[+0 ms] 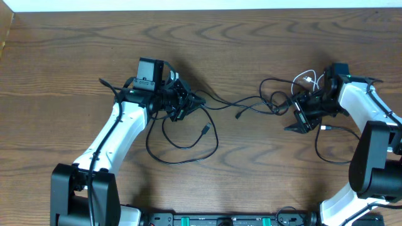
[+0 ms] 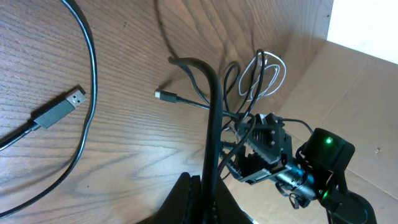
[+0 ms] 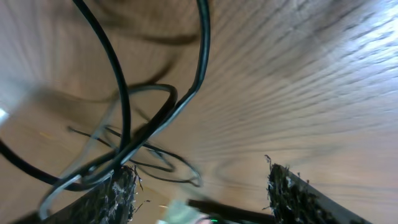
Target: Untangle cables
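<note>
Several black cables (image 1: 211,105) run across the wooden table (image 1: 75,50) between my two grippers. A knot of them (image 1: 280,102) lies at the right, with a white cable (image 1: 307,78) looped behind it. My left gripper (image 1: 182,102) is shut on one black cable (image 2: 212,118), which rises straight out of the jaws in the left wrist view. My right gripper (image 1: 301,118) sits at the knot's right edge. In the blurred right wrist view it (image 3: 205,194) stands open, with bare wood between its fingers (image 3: 115,194), and black cables (image 3: 127,140) cross over the left fingertip.
A loose black loop (image 1: 182,161) lies in front of the left arm, ending in a USB plug (image 2: 61,111). A small plug (image 2: 159,94) lies mid-table. A cardboard wall (image 2: 348,93) borders the table's right side.
</note>
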`<state>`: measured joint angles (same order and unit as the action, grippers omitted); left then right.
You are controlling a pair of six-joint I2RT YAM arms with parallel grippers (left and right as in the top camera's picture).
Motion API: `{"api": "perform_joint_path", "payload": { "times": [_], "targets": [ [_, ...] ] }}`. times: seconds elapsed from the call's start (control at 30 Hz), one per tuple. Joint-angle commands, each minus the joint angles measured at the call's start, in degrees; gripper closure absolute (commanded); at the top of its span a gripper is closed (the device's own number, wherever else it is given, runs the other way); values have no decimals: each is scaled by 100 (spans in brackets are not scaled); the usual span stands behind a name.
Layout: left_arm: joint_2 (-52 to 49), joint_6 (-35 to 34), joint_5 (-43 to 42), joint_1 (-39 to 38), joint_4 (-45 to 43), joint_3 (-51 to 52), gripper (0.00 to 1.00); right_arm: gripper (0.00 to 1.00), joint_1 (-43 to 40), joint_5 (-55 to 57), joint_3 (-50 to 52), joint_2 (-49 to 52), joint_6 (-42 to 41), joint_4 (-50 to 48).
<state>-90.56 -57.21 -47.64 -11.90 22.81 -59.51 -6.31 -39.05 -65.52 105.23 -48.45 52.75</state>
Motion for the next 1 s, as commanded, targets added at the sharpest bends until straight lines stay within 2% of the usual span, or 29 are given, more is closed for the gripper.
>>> {"api": "perform_joint_path", "payload": {
  "times": [0.0,0.17,0.43,0.7,0.83,0.9,0.97],
  "targets": [
    [-11,-50,57,-9,31,-28,93,34,39,-205,24,-87,-1008,-138],
    [-11,-48,57,-9,31,-28,92,39,39,-313,33,-87,-1259,-426],
    [-11,-48,59,-9,31,-28,93,40,42,-498,33,-87,-1574,-713],
    [-11,-48,57,-9,31,-28,93,43,348,13,39,-85,-2085,-1139],
    [-11,-48,57,-9,31,-28,92,51,503,94,39,-85,-2297,-1355],
    [-11,-48,57,-9,31,-28,93,59,553,372,39,-85,-2382,-1375],
    [-11,-48,55,-9,33,-28,93,76,564,752,39,-85,-2369,-1377]
  ]
}}
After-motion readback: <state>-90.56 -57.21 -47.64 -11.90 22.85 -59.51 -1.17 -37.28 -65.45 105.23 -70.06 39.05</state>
